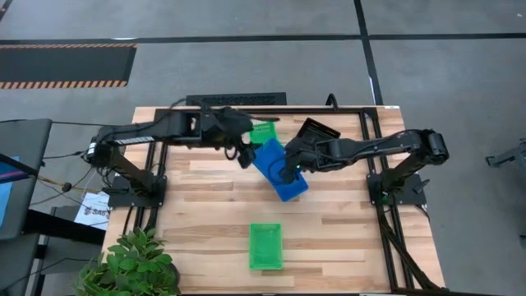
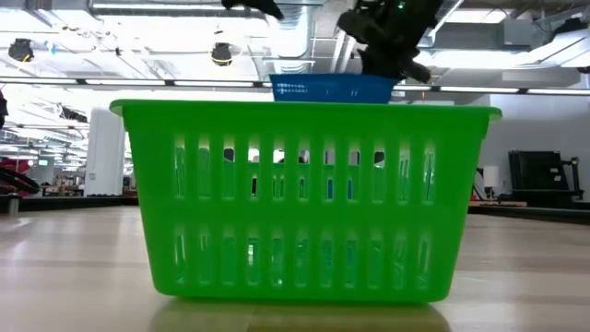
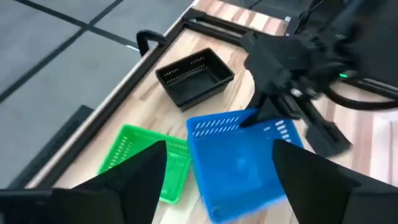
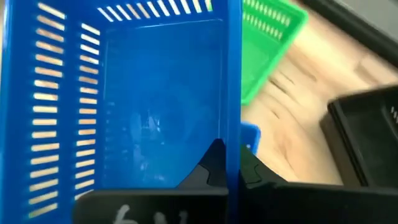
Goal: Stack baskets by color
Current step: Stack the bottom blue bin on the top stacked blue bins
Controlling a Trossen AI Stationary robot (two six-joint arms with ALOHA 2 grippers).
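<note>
My right gripper (image 1: pixel 289 171) holds a blue basket (image 1: pixel 279 174) over the middle of the table; in the low view the blue basket (image 2: pixel 332 89) shows above the near green basket's rim. My left gripper (image 3: pixel 221 193) stands open above and to the left of it, touching nothing. A green basket (image 1: pixel 265 131) and a black basket (image 1: pixel 316 131) rest on their bottoms at the far side. Another green basket (image 1: pixel 265 245) sits near the front edge. My right gripper is shut on one side wall of the blue basket, at its rim (image 4: pixel 234 143). One finger (image 4: pixel 211 165) is inside the basket and the other (image 4: pixel 250 174) outside. The fingers slant down from the table's right. The basket is open side up; its underside is hidden.
A black metal frame (image 1: pixel 366 123) runs along the table's far and side edges. A potted plant (image 1: pixel 136 263) stands at the front left corner. Bare wood lies left and right of the near green basket (image 2: pixel 304 198), which fills the low view.
</note>
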